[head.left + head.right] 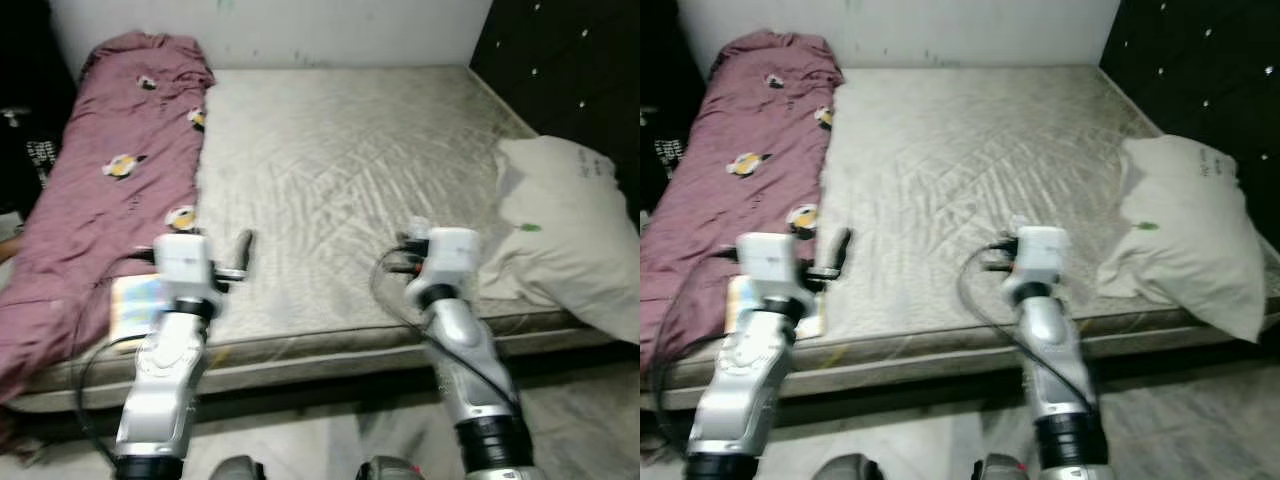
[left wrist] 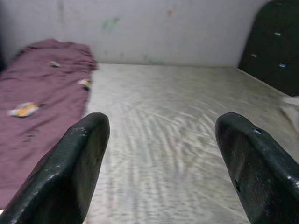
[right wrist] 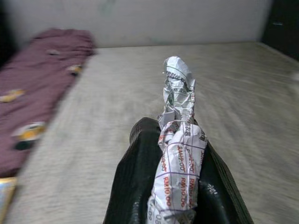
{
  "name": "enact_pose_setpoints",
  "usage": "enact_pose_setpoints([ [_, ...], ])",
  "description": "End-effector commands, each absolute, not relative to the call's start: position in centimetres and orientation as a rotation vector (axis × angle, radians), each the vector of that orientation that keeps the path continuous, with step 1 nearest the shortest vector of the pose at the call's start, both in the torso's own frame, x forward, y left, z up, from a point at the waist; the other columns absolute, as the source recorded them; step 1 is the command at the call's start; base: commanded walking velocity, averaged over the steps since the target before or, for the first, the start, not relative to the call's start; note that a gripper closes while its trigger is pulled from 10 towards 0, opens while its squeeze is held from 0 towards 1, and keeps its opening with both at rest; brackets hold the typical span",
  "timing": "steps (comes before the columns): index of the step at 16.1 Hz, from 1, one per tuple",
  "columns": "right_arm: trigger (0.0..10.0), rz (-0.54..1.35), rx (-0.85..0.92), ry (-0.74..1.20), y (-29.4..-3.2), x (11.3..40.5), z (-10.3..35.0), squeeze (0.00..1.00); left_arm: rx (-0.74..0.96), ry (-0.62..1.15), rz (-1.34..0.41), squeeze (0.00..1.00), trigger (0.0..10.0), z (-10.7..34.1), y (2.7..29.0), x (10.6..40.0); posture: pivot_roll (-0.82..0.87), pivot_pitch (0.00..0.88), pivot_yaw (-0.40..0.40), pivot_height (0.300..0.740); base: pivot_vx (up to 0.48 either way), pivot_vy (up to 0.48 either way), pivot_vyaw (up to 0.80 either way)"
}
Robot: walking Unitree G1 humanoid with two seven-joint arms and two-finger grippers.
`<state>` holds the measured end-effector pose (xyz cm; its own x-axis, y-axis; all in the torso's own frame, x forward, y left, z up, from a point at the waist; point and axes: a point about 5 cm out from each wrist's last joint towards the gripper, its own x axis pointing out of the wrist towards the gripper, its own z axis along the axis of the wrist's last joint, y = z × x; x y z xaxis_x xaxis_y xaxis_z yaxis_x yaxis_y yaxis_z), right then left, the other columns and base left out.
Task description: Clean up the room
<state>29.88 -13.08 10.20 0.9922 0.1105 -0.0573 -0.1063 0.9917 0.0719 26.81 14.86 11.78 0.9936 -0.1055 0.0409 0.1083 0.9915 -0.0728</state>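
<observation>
Crumpled printed wrapper (image 3: pixel 177 158): we are pinching it in right gripper (image 3: pixel 173 186) above mattress (image 1: pixel 340 180). We are holding left gripper (image 2: pixel 163 158) spread, beside maroon blanket (image 1: pixel 110 170).

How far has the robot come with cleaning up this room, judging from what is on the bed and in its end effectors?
Done: the grey mattress looks bare in the middle. In hand: the right end effector is shut on a crumpled printed paper wrapper; the left end effector is open above the mattress. Left: dropping the wrapper somewhere, the flat colourful booklet at the mattress edge, the maroon patterned blanket and the white pillow hanging over the side.
</observation>
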Motion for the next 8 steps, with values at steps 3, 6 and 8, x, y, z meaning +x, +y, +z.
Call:
enact_pose_setpoints([
  [3, 10.0, 0.080, 0.056, 0.065, -14.13, 29.96, 10.23, 0.00, -0.081, -0.049, -0.136, 0.00, 10.0, 12.06, 13.95, 26.90, -0.04, 0.049, 0.000, 0.740, 0.000, 0.000, 0.00],
  [6, 10.0, 0.080, 0.055, 0.066, -14.10, 30.00, 10.21, 0.00, -0.081, -0.054, -0.139, 0.00, 10.0, 12.07, 13.94, 26.89, -0.04, 0.050, 0.000, 0.740, 0.000, 0.000, 0.00],
  [8, 10.0, 0.081, 0.053, 0.065, -14.12, 30.01, 10.22, 0.00, -0.083, -0.065, -0.149, 0.00, 10.0, 12.18, 13.86, 26.81, -0.04, 0.049, -0.001, 0.740, 0.000, 0.000, 0.00],
])
